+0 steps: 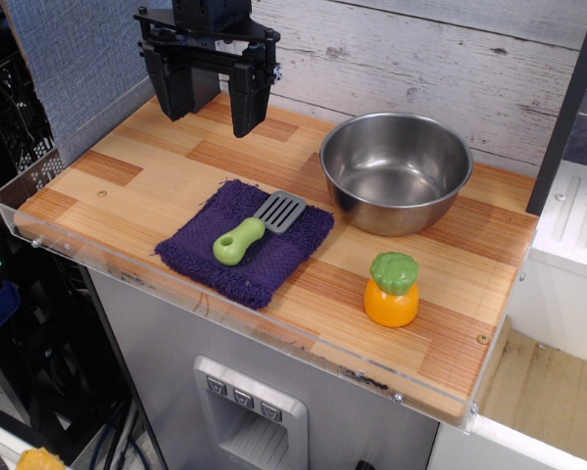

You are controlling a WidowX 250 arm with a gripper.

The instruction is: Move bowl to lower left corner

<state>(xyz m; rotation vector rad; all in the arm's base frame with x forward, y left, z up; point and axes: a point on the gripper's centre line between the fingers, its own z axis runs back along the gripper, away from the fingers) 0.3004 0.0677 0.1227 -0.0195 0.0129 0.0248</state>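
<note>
The shiny steel bowl [396, 169] stands upright and empty at the back right of the wood-plank tabletop. My gripper [211, 103] hangs open and empty above the back left of the table, well to the left of the bowl and apart from it. The lower left corner [28, 220] of the tabletop, edged with a clear acrylic strip, is at the left of the frame, in front of and below the gripper.
A purple cloth [244, 245] lies in the front middle with a green-handled grey spatula [257, 227] on it. An orange toy with a green top [392, 290] stands at the front right. A grey plank wall [420, 49] rises behind the table.
</note>
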